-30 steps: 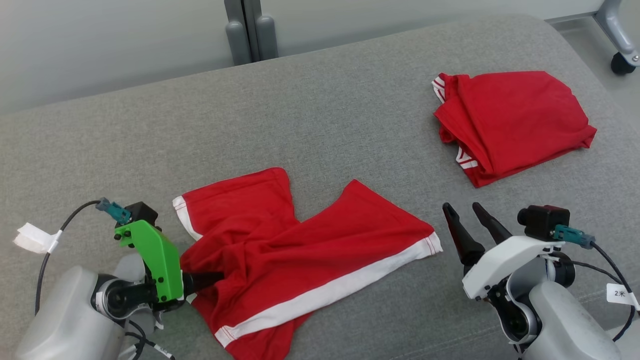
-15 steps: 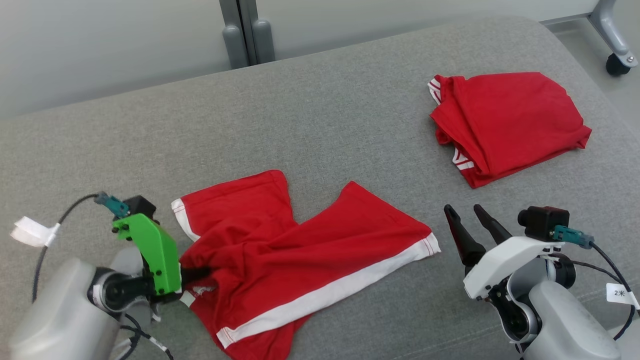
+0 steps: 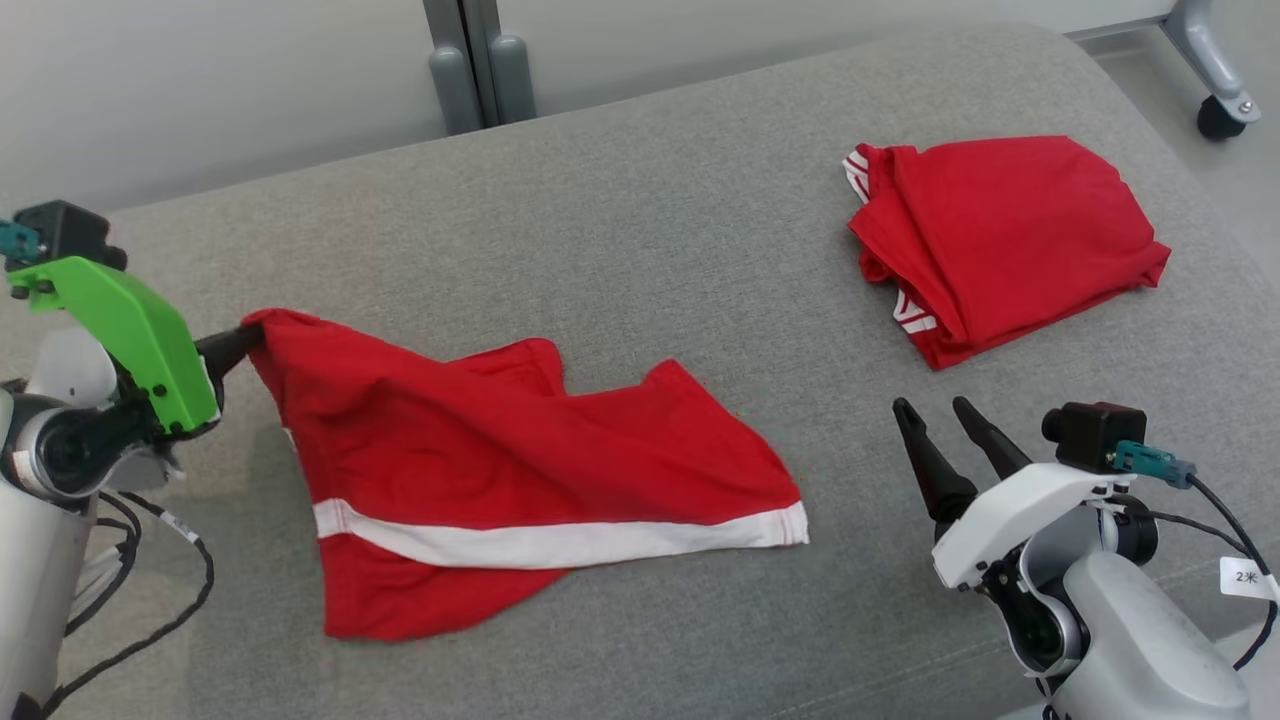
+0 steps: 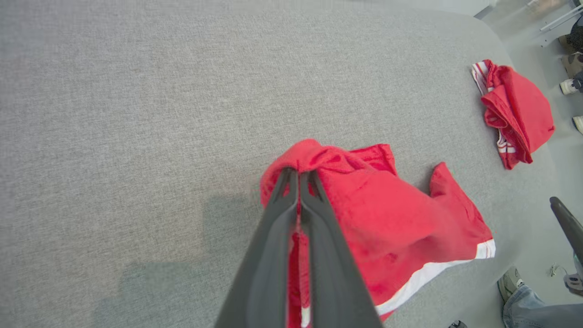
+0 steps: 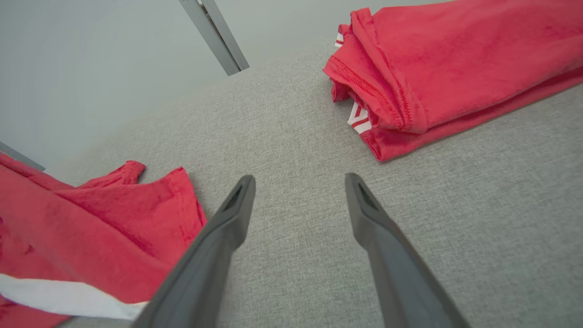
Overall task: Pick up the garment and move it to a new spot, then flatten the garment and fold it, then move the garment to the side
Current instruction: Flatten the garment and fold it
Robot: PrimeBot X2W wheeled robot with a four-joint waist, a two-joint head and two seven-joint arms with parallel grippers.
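The garment (image 3: 480, 460) is a pair of red shorts with a white stripe, spread on the grey cushion. My left gripper (image 3: 245, 338) is shut on its waist end and holds that end lifted at the left; the far leg still rests on the cushion. From the left wrist, the closed fingers (image 4: 298, 177) pinch a bunched fold of the garment (image 4: 387, 205). My right gripper (image 3: 935, 418) stands open above bare cushion at the lower right, apart from the garment (image 5: 104, 228), with nothing between its fingers (image 5: 239, 205).
A second red garment (image 3: 1000, 240) lies folded at the back right of the grey cushion (image 3: 650, 220). Behind the cushion stand a pale wall and a grey post (image 3: 465, 60). A wheeled leg (image 3: 1215, 115) stands at the far right. A person's shoe (image 4: 510, 282) shows by the cushion's edge.
My left gripper has shut on the garment's waist end and lifted it up and to the left, stretching the cloth out. The right arm has stayed put. The head camera shifted slightly.
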